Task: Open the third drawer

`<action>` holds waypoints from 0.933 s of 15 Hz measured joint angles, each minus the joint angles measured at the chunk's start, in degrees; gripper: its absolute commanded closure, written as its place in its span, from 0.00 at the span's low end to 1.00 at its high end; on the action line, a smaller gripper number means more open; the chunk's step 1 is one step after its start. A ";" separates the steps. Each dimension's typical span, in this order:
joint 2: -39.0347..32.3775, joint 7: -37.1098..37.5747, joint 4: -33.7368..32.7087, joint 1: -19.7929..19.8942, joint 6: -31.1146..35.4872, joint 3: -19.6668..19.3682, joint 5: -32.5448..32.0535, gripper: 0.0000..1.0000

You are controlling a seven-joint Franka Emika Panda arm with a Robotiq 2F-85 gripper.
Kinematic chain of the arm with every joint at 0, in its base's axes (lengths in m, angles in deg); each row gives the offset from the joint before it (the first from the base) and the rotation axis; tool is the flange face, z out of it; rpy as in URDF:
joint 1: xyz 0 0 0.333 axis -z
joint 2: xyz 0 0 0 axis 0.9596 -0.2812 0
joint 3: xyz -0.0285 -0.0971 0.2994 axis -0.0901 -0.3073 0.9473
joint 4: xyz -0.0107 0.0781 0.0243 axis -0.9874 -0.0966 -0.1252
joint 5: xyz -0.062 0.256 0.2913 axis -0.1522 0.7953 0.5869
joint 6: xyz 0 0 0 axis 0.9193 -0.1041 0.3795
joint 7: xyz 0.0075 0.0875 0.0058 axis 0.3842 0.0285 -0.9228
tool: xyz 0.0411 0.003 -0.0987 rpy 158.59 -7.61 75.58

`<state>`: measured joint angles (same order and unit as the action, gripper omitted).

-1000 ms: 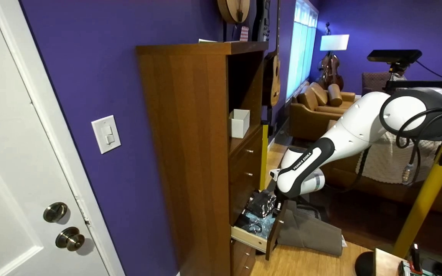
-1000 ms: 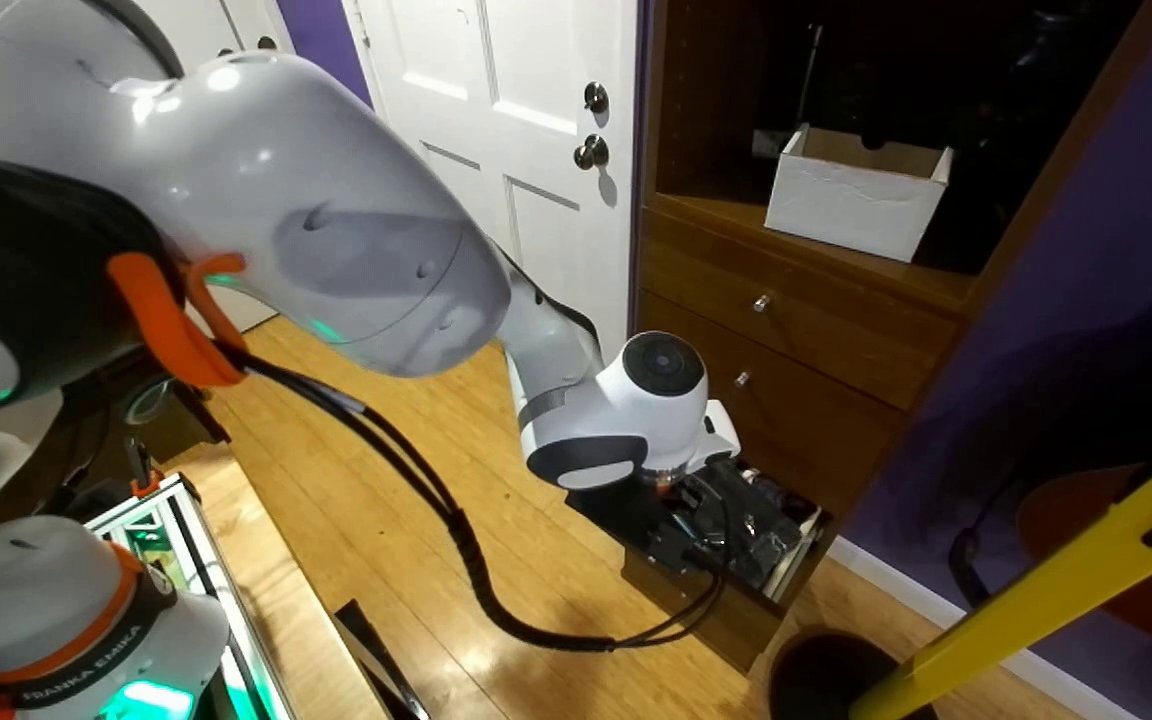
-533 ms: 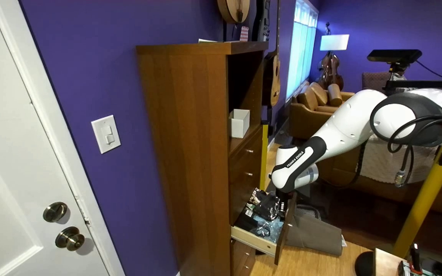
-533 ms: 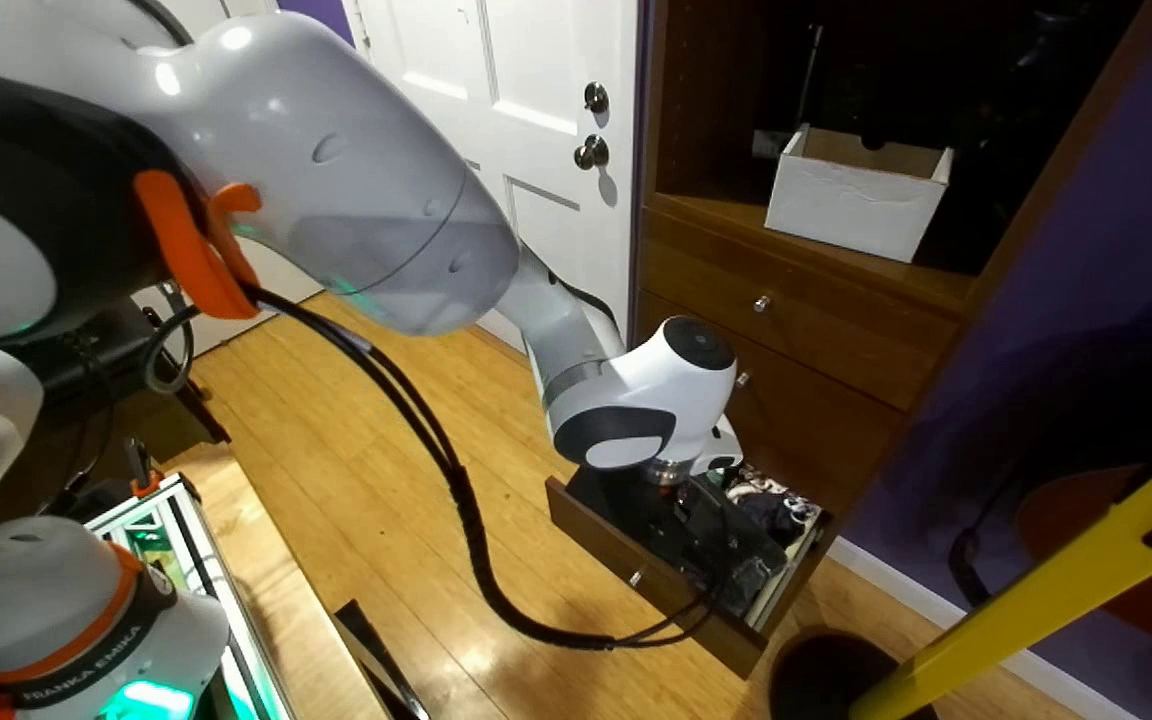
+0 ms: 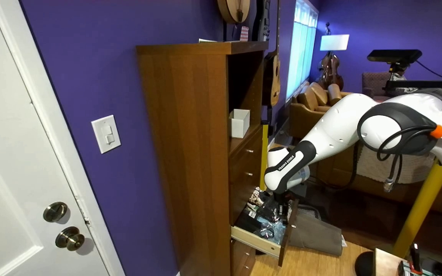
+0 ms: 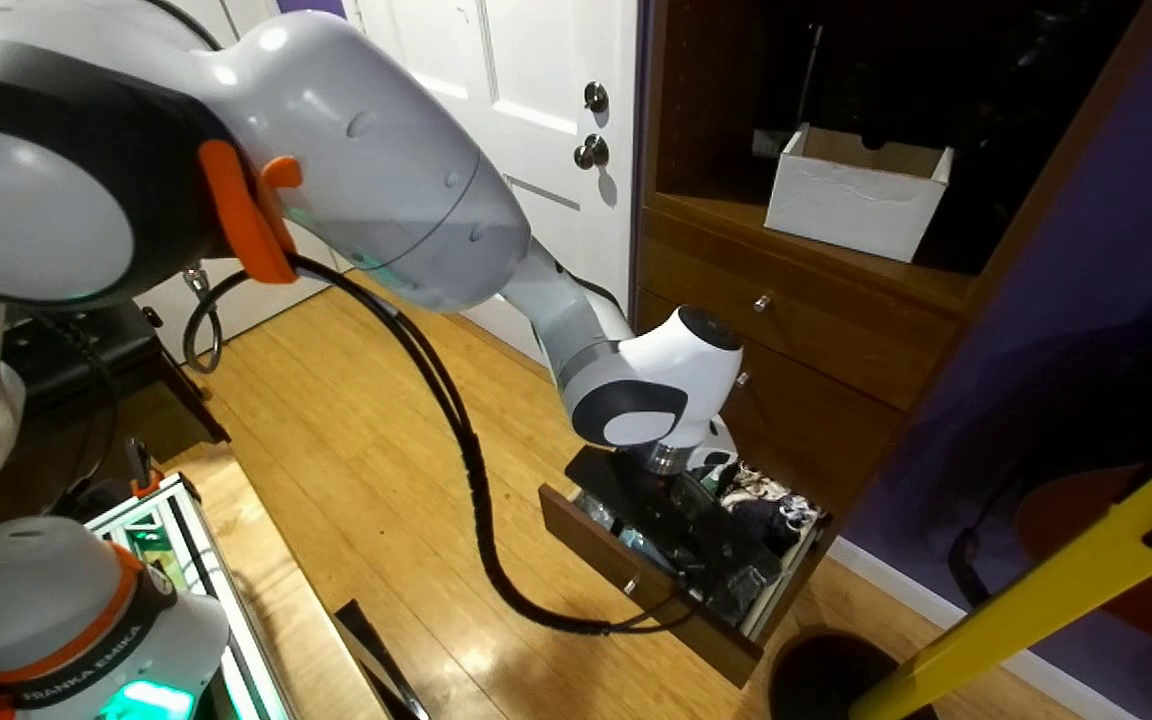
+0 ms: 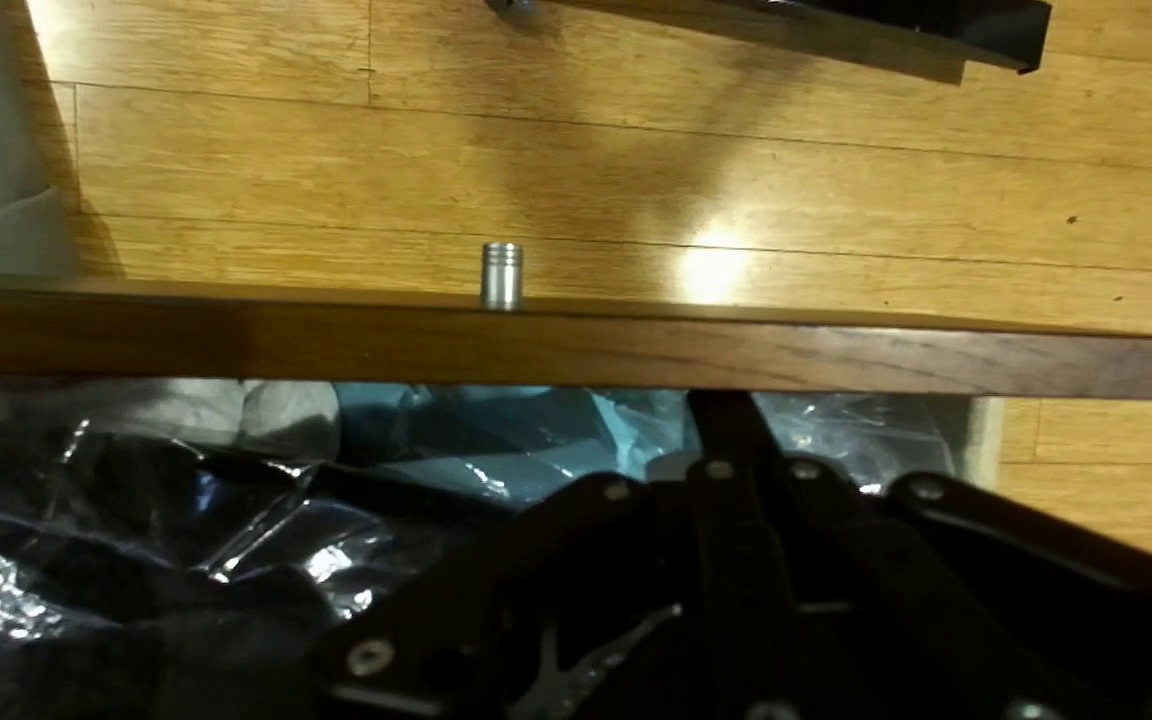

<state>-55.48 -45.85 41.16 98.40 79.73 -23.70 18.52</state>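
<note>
Nearest, in the wrist view: the gripper [image 7: 724,412] fills the lower ctr & lower R; we see its fingers together, tips inside the third drawer [image 7: 576,352], just behind its front; can't tell if they touch it. That front runs across mid-frame, L edge to R edge, w/ a silver knob [image 7: 502,276] sticking out near ctr. Inside we see shiny dark plastic [image 7: 186,540], lower L, & light-blue material [image 7: 526,440] at ctr. Wood floor [image 7: 336,170] takes up the top of the frame.

In both exterior views we've got the drawer pulled out, lower ctr to R, third from top in the brown cabinet [image 5: 190,153], w/ two closed drawer fronts [image 6: 836,320] above. In an exterior view the arm [image 6: 396,170] comes from upper L & bends down over the drawer; a yellow post [image 6: 1046,590] slants at lower R, & a white box [image 6: 856,205] sits on the cabinet shelf [image 6: 706,209], upper R. Farther back, in an exterior view, a tan couch [image 5: 301,124] is R of ctr, partly behind the arm; past it, a lamp [image 5: 334,42], upper R, before the purple wall [image 5: 397,30].
</note>
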 measured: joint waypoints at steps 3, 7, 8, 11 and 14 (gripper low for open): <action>-0.28 0.06 0.82 -0.27 3.45 0.06 0.65 1.00; 1.88 -0.49 6.13 -0.24 17.67 0.38 1.75 1.00; 3.12 -0.39 7.82 -0.24 19.91 0.44 1.88 1.00; 8.16 0.05 12.16 -0.25 20.93 0.87 2.35 1.00; 14.87 2.50 15.18 -1.08 17.25 0.92 2.50 0.73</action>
<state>-40.61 -43.35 56.33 97.32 96.98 -22.78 21.02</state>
